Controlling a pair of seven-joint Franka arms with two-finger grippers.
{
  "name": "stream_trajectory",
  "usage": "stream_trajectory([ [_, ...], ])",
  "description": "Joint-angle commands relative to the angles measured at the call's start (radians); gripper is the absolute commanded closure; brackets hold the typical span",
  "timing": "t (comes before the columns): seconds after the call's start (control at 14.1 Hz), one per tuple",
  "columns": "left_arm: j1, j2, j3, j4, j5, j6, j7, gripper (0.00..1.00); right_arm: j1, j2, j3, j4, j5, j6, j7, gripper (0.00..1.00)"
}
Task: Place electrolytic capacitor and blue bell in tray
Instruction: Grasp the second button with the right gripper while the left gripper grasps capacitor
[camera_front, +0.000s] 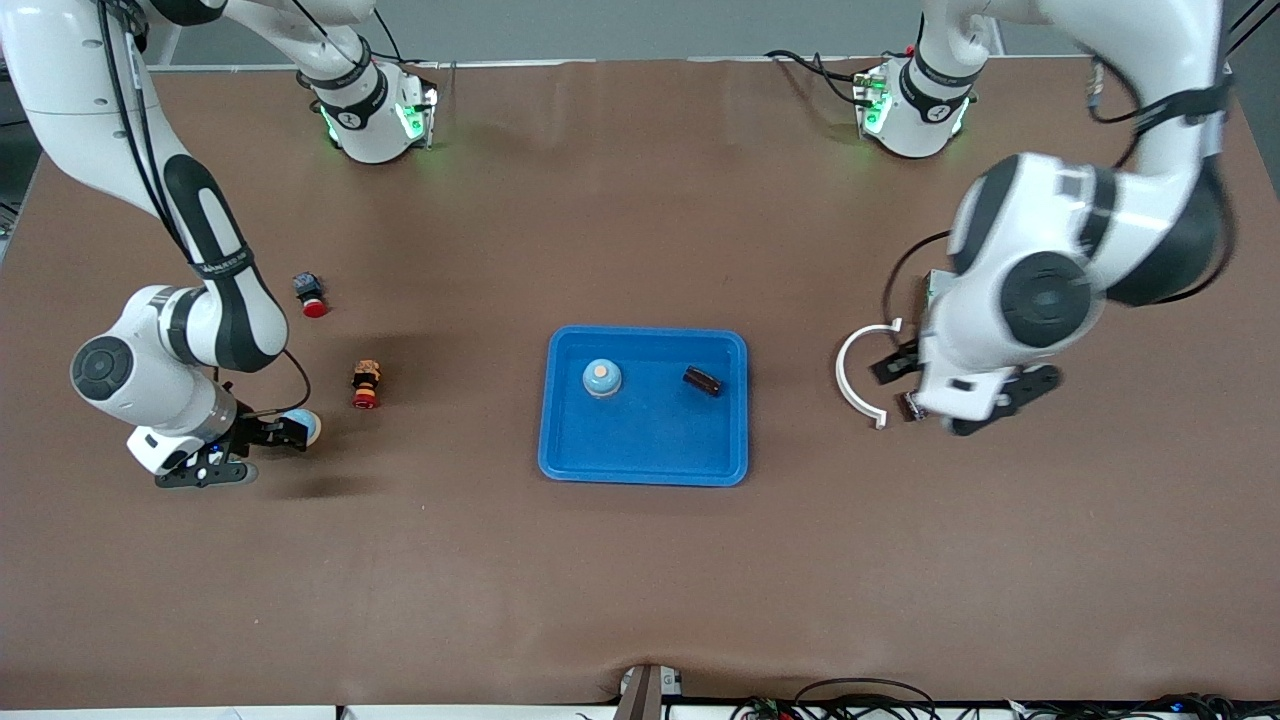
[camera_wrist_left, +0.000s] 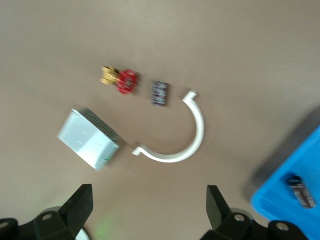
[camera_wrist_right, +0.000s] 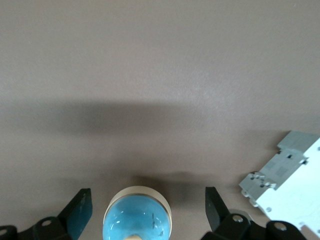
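The blue tray (camera_front: 645, 455) lies mid-table and holds a blue bell (camera_front: 602, 377) and a dark electrolytic capacitor (camera_front: 702, 380). The capacitor also shows in the tray's corner (camera_wrist_left: 280, 200) in the left wrist view. A second blue bell (camera_wrist_right: 137, 216) sits on the table at the right arm's end. My right gripper (camera_front: 285, 434) (camera_wrist_right: 148, 205) is over this bell, open, with a finger on each side and clear of it. My left gripper (camera_front: 905, 390) (camera_wrist_left: 149, 200) hangs open and empty beside a white C-shaped clip (camera_wrist_left: 175, 140). Another capacitor (camera_wrist_left: 159, 93) lies on the table by that clip.
A brass and red valve (camera_wrist_left: 120, 80) and a white box (camera_wrist_left: 88, 139) lie near the clip (camera_front: 858, 375). A grey circuit breaker (camera_wrist_right: 285, 177) lies by the right gripper. Two red-capped push buttons (camera_front: 310, 293) (camera_front: 366, 385) stand between the right arm and the tray.
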Motion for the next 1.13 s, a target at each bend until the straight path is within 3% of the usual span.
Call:
stream_trajectory([
  [0.0, 0.097, -0.089, -0.010, -0.119, 0.016, 0.022, 0.172, 0.00, -0.024, -0.033, 0.022, -0.054, 0.016, 0.019, -0.025, 0.00],
  [0.28, 0.223, -0.149, -0.012, -0.263, 0.042, 0.158, 0.343, 0.00, -0.019, -0.050, 0.023, -0.090, 0.016, 0.017, -0.025, 0.00],
  [0.43, 0.242, -0.186, -0.012, -0.405, 0.042, 0.334, 0.375, 0.00, -0.017, -0.067, 0.023, -0.110, 0.016, 0.017, -0.025, 0.00],
  [0.57, 0.247, -0.174, -0.010, -0.482, 0.041, 0.474, 0.375, 0.00, -0.017, -0.082, 0.023, -0.126, 0.016, 0.017, -0.025, 0.00],
  [0.78, 0.244, -0.107, -0.012, -0.512, 0.041, 0.604, 0.374, 0.00, -0.017, -0.085, 0.023, -0.129, 0.016, 0.016, -0.028, 0.00],
  [1.06, 0.228, 0.016, -0.016, -0.475, 0.024, 0.703, 0.334, 0.00, -0.019, -0.082, 0.022, -0.129, 0.016, 0.017, -0.029, 0.00],
])
